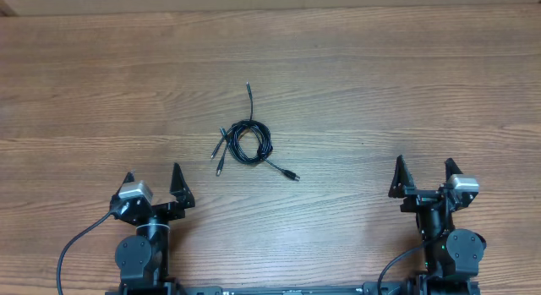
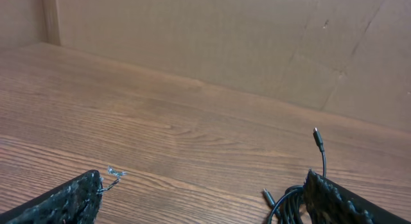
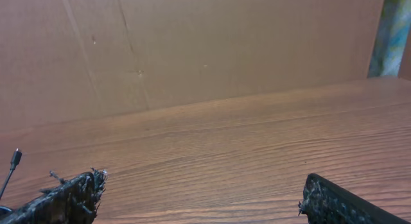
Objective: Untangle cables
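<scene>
A broad wood-grain table [image 1: 380,92] fills the overhead view, with a plain brown cardboard wall [image 2: 225,38] standing along its far edge. Two robot arms sit at the near edge, one at each side.

The left gripper [image 1: 152,172] is spread wide with nothing between its two dark fingers, and hovers well above bare wood. The right gripper [image 1: 423,161] is likewise spread wide and empty.

The cables [image 1: 245,143] lie in one small bundle on the table, ahead of the left gripper and off to its right, near it but not touching. From the right gripper the bundle is ahead and well off to the left, farther than from the other hand. The left wrist view shows the bundle just beside that gripper's right finger; the right wrist view catches only one plug tip at its left edge.

The bundle is a loose coil of thin black cord, several turns overlapping. Four loose ends leave it:
- one tail [image 1: 248,84] runs straight away from the grippers
- one tail [image 1: 294,176] trails back toward the right gripper's side
- two short ends [image 1: 218,160] lie side by side on the left gripper's side

Each end carries a small plug.

The cord looks very light, limp and thin, likely to drag the whole coil along when one part is pulled. The free tails look like the best grips, just behind a plug, with the other gripper pinning the coil.
</scene>
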